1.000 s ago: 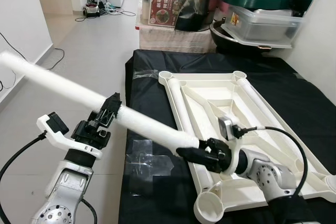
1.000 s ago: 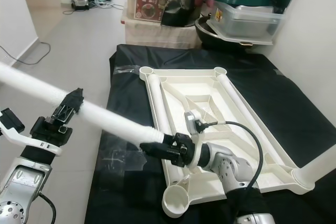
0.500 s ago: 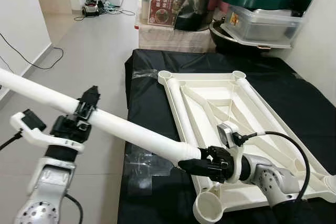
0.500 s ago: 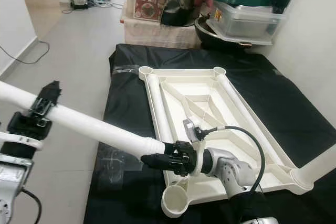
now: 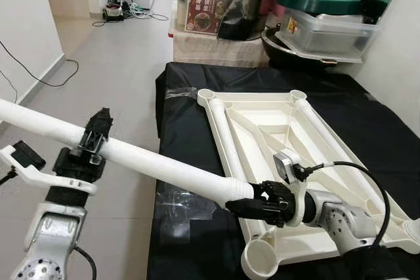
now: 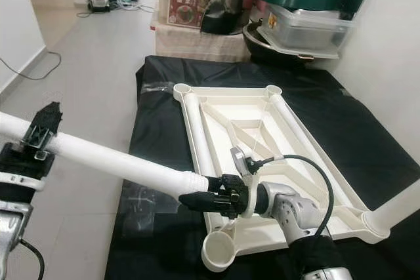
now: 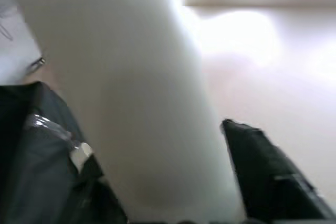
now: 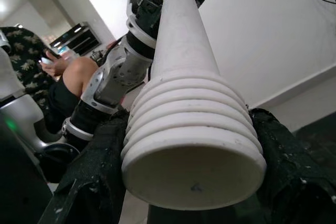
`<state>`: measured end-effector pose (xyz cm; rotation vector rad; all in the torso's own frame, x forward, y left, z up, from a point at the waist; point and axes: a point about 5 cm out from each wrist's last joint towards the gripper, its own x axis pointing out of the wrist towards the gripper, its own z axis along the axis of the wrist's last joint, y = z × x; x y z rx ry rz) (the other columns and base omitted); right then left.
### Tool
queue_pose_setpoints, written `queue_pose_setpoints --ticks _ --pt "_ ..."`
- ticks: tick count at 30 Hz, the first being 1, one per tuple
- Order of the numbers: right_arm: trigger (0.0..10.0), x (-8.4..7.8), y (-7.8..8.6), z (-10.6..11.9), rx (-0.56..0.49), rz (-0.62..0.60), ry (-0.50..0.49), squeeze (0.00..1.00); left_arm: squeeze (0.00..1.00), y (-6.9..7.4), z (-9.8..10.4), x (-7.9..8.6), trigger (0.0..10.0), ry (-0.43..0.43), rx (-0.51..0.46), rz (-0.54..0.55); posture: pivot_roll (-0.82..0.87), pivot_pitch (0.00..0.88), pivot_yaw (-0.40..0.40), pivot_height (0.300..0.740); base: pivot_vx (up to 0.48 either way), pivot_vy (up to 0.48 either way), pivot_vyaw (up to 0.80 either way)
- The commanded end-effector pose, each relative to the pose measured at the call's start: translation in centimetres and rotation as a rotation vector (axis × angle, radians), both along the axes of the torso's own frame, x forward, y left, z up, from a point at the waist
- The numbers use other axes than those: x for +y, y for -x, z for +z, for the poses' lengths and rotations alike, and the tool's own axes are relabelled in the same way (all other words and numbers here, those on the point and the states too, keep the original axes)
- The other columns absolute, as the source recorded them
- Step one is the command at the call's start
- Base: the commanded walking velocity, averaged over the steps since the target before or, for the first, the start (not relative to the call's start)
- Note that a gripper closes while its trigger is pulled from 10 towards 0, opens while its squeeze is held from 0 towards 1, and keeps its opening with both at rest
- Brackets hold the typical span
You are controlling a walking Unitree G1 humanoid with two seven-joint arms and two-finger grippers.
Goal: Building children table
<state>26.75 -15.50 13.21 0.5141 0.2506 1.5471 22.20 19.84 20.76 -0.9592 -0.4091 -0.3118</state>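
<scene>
Since the frame before, my left gripper had slid further out along the leg, and the leg's far end had dropped lower. My right gripper kept its place at the ribbed end.

The leg ran long and near level, ribbed end between the right jaws, plain end pointing out past the left jaws over the floor. Both sets of jaws were clamped on the leg, fingers on either side of the ribs in the right wrist view.

The tabletop lay upside down on the black sheet, just beyond the right jaws, an open socket below them.

A red-labelled box stood behind; its writing was too small to read.
</scene>
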Motion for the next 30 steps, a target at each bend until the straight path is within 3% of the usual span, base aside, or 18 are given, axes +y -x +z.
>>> queue_pose_setpoints --ticks 1,6,14,18,19,20,22,30 --pt "0.0 -0.1 -0.2 0.2 -0.017 -0.003 0.011 0.00 0.00 0.2 0.3 -0.5 0.0 -0.003 -0.019 -0.027 0.10 0.000 -0.107 0.740 0.000 0.000 0.00" --pt "0.0 -0.2 -1.3 0.4 -0.045 -0.088 0.017 0.00 0.00 1.7 1.2 -3.1 0.0 -0.031 -0.125 -0.197 0.09 0.000 -0.108 0.740 0.000 0.000 0.00" --pt "0.0 -0.3 -1.5 0.1 -0.049 -0.100 0.018 0.00 0.00 1.4 1.1 -3.1 0.0 0.005 -0.127 -0.186 0.09 0.000 -0.105 0.740 0.000 0.000 0.00" --pt "0.0 -0.4 -2.1 -0.3 -0.076 -0.172 0.073 0.00 0.00 1.4 1.4 -2.9 0.0 0.008 -0.140 -0.180 0.09 0.000 -0.104 0.740 0.000 0.000 0.00" --pt "8.8 -0.4 -2.4 -0.6 -0.054 -0.194 0.098 0.00 0.00 1.4 1.5 -2.8 0.0 0.011 -0.144 -0.178 0.09 0.000 -0.104 0.740 0.000 0.000 0.00" --pt "10.0 -0.5 -2.9 -1.0 -0.035 -0.241 0.151 1.00 0.00 1.4 1.6 -2.8 0.0 0.010 -0.148 -0.177 0.09 0.000 -0.105 0.740 0.000 0.000 0.00" --pt "10.0 -0.7 -3.5 -1.5 -0.007 -0.302 0.204 1.00 0.00 1.3 2.1 -2.8 0.0 -0.010 -0.162 -0.159 0.09 0.000 -0.108 0.740 0.000 0.000 0.00" --pt "10.0 -1.0 -4.3 -1.2 0.012 -0.380 0.194 1.00 0.00 0.8 3.0 -1.9 0.0 -0.071 -0.167 -0.048 0.09 0.000 -0.110 0.740 0.000 0.000 0.00"
